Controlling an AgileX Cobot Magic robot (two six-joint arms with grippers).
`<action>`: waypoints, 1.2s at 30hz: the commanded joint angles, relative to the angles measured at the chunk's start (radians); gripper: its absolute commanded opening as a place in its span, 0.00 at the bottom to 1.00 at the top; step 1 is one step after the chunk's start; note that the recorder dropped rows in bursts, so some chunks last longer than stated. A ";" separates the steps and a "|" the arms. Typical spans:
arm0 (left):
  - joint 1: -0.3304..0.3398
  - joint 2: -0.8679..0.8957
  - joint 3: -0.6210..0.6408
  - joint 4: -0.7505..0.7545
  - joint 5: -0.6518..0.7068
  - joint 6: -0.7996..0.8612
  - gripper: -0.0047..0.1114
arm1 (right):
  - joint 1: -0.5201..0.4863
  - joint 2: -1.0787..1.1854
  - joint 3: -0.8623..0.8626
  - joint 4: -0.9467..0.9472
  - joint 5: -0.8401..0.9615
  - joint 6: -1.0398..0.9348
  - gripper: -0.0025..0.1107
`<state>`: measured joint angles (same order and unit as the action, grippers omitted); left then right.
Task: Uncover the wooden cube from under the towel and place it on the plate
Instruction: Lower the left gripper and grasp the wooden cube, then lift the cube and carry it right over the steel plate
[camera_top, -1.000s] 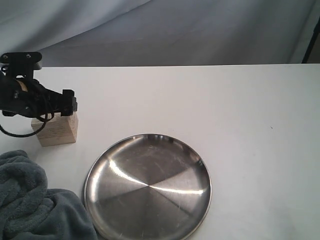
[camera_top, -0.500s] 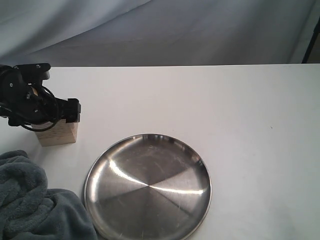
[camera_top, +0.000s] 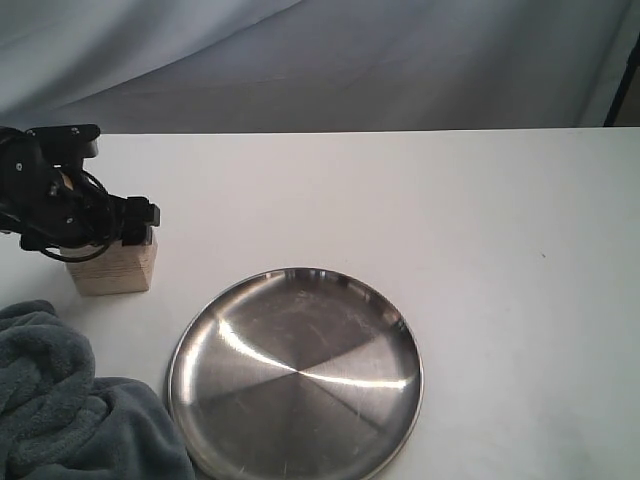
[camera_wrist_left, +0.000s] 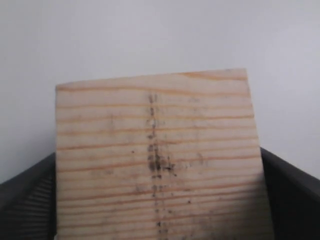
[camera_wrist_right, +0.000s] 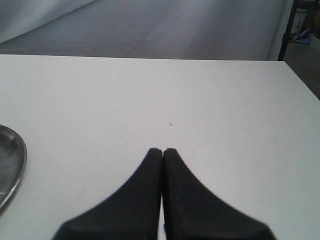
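The wooden cube stands uncovered on the white table at the left, apart from the plate. My left gripper is down over its top, one black finger on each side. In the left wrist view the cube, with its grain and dark mark, fills the space between the fingers, which lie against its two sides. The shiny steel plate lies right of the cube and holds nothing. The blue-grey towel is bunched at the front left corner. My right gripper is shut and holds nothing, over bare table.
The plate's rim shows at the edge of the right wrist view. A grey cloth backdrop hangs behind the table's far edge. A dark stand leg rises at the far right.
My left gripper has dropped lower over the cube and its fingers have drawn in against the cube's sides. Cube, towel and plate have stayed where they were.
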<state>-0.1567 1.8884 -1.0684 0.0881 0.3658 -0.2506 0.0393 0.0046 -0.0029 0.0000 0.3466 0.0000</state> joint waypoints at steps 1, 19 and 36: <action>-0.005 -0.123 -0.008 0.001 0.028 0.051 0.04 | -0.007 -0.005 0.003 0.000 -0.003 0.000 0.02; -0.243 -0.528 -0.005 -0.005 0.264 0.230 0.04 | -0.007 -0.005 0.003 0.000 -0.003 0.000 0.02; -0.522 -0.517 0.464 0.040 -0.474 0.102 0.04 | -0.007 -0.005 0.003 0.000 -0.003 0.000 0.02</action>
<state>-0.6649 1.3727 -0.6480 0.0935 0.0550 -0.1421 0.0393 0.0046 -0.0029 0.0000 0.3466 0.0000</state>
